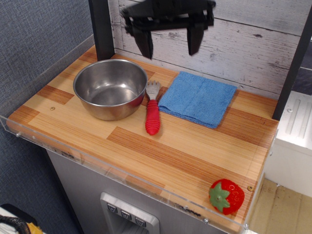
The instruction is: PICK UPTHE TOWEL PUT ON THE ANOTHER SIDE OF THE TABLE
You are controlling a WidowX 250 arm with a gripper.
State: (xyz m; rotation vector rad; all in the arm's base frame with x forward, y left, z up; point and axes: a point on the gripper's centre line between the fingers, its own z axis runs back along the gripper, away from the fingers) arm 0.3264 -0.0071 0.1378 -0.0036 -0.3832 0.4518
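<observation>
The blue towel (198, 98) lies flat and folded on the table (161, 156), at the back right of centre, next to the wall. My black gripper (170, 51) hangs in the air above the back of the table. Its two fingers point down and stand wide apart. It is open and empty. It is above and a little left of the towel, not touching it.
A steel bowl (110, 88) stands at the back left. A fork with a red handle (152, 113) lies between bowl and towel. A red toy strawberry (226, 196) sits at the front right corner. A black post (101, 27) rises behind the bowl.
</observation>
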